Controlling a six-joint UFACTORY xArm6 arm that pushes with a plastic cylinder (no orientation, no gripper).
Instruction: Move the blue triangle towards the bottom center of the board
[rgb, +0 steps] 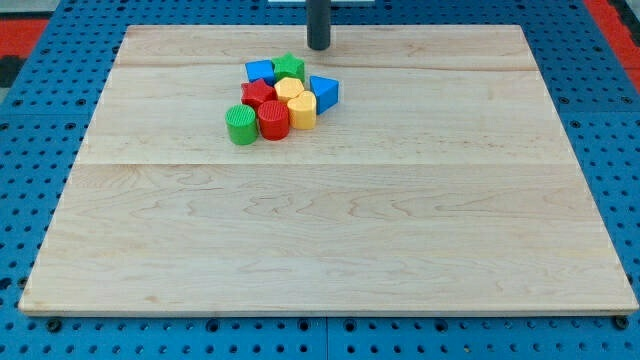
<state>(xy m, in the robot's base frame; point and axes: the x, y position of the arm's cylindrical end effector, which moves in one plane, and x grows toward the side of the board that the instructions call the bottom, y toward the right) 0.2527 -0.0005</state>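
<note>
The blue triangle (325, 92) lies at the right end of a tight cluster of blocks in the upper middle of the wooden board (330, 240). It touches a yellow block (302, 110) on its left. My tip (318, 46) is at the view's top, above the cluster, a short way up and slightly left of the blue triangle, touching no block.
The cluster also holds a blue block (260, 71), a green star (289, 68), a red block (257, 94), a second yellow block (288, 89), a red cylinder (273, 120) and a green cylinder (241, 126). A blue pegboard (30, 150) surrounds the board.
</note>
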